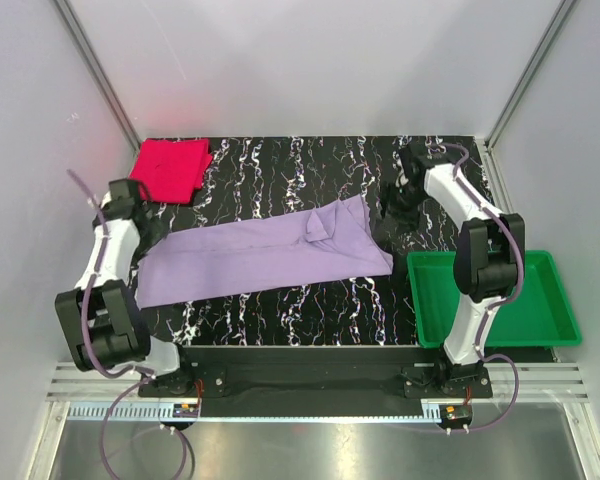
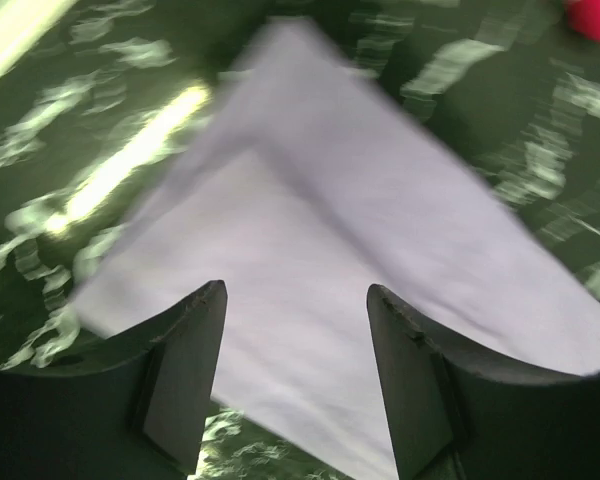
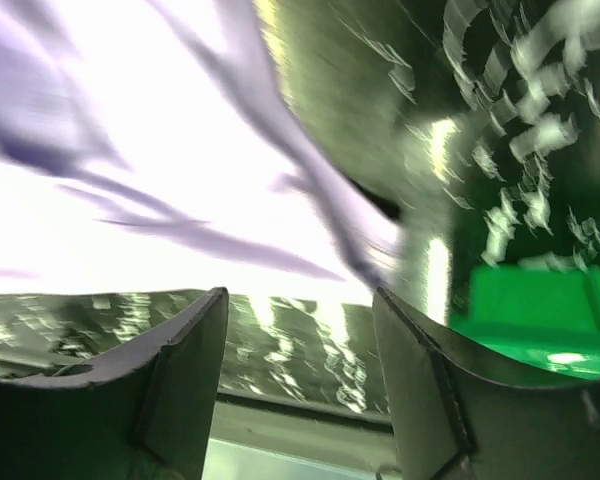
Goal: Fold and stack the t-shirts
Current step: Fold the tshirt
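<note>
the pink-red shirt (image 1: 170, 168) lies folded into a square at the far left corner of the table (image 1: 310, 165), so that one looks done. the lavender shirt (image 1: 260, 258) stretches across the middle as a long strip, and by my reading it needs its crosswise folds and then stacking with the pink one. the left gripper (image 2: 295, 295) hovers over the strip's left end and the right gripper (image 3: 300, 295) just off its right end, both with jaws wide apart, holding nothing.

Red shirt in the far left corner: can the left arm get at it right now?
Probably yes: the red shirt lies just past the left hand, which is open and empty, nothing between.
</note>
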`<state>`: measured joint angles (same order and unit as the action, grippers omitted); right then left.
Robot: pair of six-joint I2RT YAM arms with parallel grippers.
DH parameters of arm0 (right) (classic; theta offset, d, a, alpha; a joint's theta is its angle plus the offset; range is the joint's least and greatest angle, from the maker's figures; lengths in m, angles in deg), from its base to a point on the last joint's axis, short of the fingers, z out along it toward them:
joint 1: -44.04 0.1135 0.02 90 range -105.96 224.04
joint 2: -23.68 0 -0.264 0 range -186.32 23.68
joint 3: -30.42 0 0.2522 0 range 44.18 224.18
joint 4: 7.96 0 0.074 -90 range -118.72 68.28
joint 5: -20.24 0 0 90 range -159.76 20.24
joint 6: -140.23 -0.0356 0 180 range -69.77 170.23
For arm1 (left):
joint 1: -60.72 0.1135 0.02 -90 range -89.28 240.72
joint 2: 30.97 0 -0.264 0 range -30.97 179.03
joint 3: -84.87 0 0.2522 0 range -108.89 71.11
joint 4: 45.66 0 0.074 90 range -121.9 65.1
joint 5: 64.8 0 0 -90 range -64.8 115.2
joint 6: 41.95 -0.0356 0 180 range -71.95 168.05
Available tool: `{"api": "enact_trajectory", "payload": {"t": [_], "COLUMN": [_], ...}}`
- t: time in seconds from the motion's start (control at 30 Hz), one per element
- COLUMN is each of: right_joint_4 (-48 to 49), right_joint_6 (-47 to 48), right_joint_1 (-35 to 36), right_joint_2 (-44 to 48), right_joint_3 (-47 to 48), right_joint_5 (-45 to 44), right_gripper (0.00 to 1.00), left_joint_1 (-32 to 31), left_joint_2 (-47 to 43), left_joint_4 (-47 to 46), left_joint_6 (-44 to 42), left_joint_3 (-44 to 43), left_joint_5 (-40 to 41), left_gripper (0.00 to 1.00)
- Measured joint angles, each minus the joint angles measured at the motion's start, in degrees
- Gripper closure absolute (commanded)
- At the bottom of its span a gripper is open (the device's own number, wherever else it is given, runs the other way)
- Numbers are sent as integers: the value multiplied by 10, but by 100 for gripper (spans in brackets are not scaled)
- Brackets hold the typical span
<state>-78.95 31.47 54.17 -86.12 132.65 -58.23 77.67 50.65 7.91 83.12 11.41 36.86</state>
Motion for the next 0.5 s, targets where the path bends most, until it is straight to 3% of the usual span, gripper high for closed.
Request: {"api": "enact_trajectory", "payload": {"t": [0.1,0.2,0.33,0.37,0.5], "right_joint_4": [3,29,72,76,85], "right_joint_6": [-1,-14,-55,-66,-100], "right_joint_1": [12,42,81,87,92], "right_joint_2": [-17,-63,-128,-140,-151], "right_joint_3": [76,151,184,182,149], "right_joint_5": [41,90,147,152,140], "right_gripper": [32,38,58,76,95], "left_joint_1": [-54,-107,-173,-189,-242], "left_joint_2": [16,53,89,91,91], "left_joint_4": [-35,-56,-86,-91,-126], "left_joint_6": [-28,-52,-75,-80,-95], "left_joint_3": [-22,-45,-52,-52,-51], "left_joint_5": [-46,-85,-153,-172,-241], "left_gripper": [40,41,42,43,46]}}
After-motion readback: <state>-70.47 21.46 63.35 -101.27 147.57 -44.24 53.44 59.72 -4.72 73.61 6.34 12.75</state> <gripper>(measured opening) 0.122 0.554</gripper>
